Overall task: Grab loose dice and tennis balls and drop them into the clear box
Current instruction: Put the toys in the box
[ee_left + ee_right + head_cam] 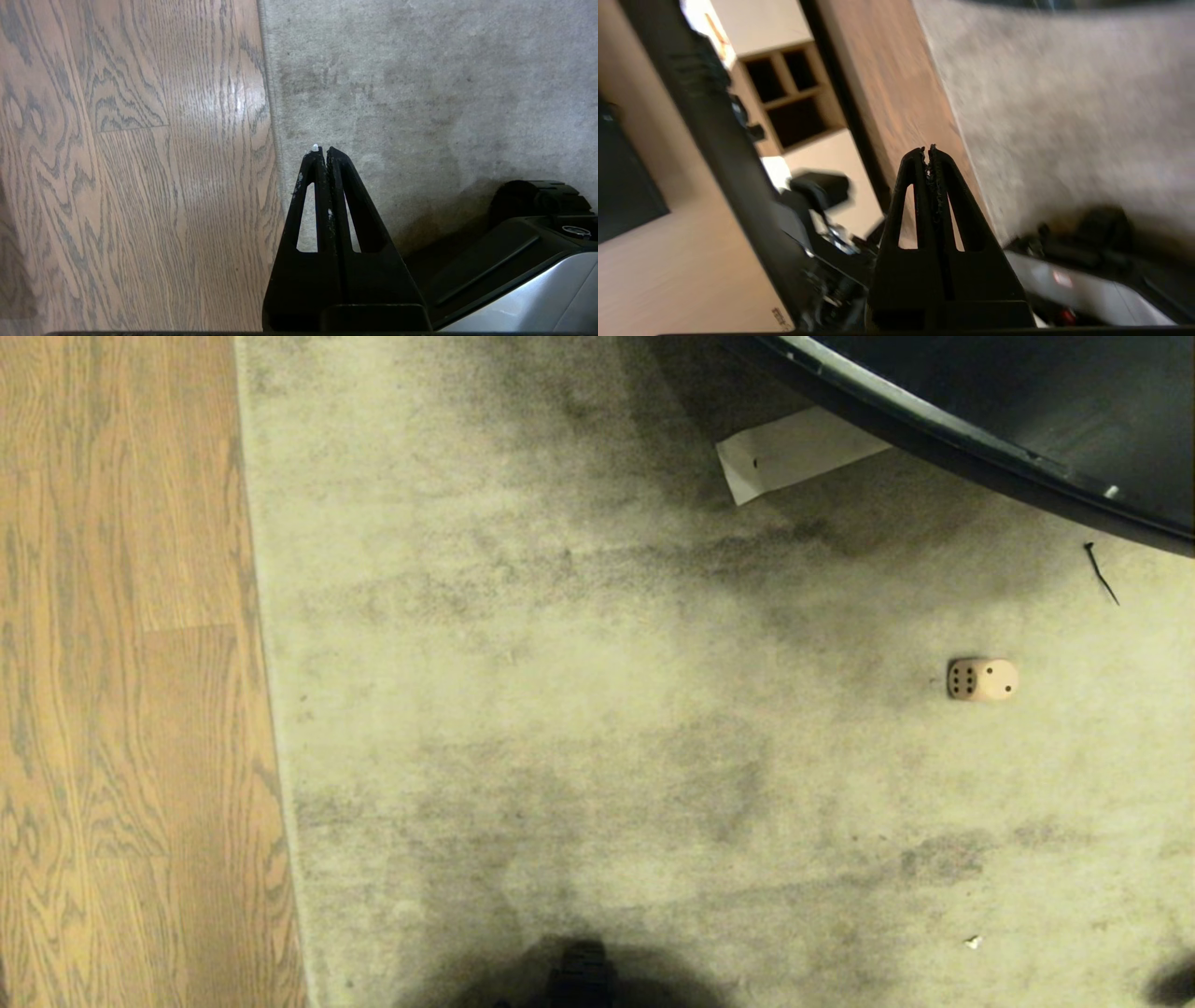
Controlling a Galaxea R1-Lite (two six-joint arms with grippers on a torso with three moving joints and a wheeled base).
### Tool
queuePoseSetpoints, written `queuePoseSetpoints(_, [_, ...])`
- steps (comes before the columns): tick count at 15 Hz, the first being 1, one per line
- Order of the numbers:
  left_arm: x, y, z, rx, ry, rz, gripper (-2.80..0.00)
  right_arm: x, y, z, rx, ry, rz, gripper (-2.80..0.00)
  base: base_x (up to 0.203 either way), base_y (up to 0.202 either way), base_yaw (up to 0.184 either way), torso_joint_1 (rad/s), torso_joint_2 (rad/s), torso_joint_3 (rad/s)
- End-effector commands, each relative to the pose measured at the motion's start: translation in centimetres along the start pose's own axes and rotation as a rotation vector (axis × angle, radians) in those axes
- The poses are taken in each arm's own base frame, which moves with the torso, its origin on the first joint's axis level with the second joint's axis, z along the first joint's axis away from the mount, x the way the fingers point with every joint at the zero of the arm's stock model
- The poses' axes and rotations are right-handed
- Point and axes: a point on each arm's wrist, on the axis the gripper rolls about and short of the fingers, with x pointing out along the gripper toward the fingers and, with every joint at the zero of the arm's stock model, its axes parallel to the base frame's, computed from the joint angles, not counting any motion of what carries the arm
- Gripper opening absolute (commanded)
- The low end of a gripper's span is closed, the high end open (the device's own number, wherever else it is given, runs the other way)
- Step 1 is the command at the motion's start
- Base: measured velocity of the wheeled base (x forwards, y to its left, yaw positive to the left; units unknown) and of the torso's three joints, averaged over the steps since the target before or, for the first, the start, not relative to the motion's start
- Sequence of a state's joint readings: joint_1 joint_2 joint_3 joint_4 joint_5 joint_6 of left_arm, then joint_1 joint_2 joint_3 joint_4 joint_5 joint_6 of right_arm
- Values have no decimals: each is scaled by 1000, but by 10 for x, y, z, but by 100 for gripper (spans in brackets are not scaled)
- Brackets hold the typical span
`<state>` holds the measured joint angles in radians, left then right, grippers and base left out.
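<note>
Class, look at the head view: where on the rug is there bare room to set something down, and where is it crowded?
The widest free patch is the rug between the wood floor and the cream die. It is tighter at the far right, where the paper, the dark curved edge and a black tie sit.

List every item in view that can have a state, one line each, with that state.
Cream die: loose on the rug, resting flat, untouched, six pips showing on one side face.
Left gripper: shut, empty, hanging over the rug's edge beside the wood floor.
Right gripper: shut, empty, in the air.
White paper: lying flat on the rug, partly under a dark curved edge.
Black cable tie: loose on the rug.
</note>
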<state>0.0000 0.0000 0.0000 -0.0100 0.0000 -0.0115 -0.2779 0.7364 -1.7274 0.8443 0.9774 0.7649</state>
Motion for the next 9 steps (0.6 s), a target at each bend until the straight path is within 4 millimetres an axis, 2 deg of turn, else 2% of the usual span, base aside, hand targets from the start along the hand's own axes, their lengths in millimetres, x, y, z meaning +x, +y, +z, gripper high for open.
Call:
queuePoseSetpoints(1, [0,0,-1,-1,2,0,-280,-8,-8,-26,27,35,-32,-280,0,0,0,0,0,0])
queuePoseSetpoints(9, [0,0,-1,-1,2,0,-280,-18,-51,-89,135,143,-203,-280,0,0,0,0,0,0])
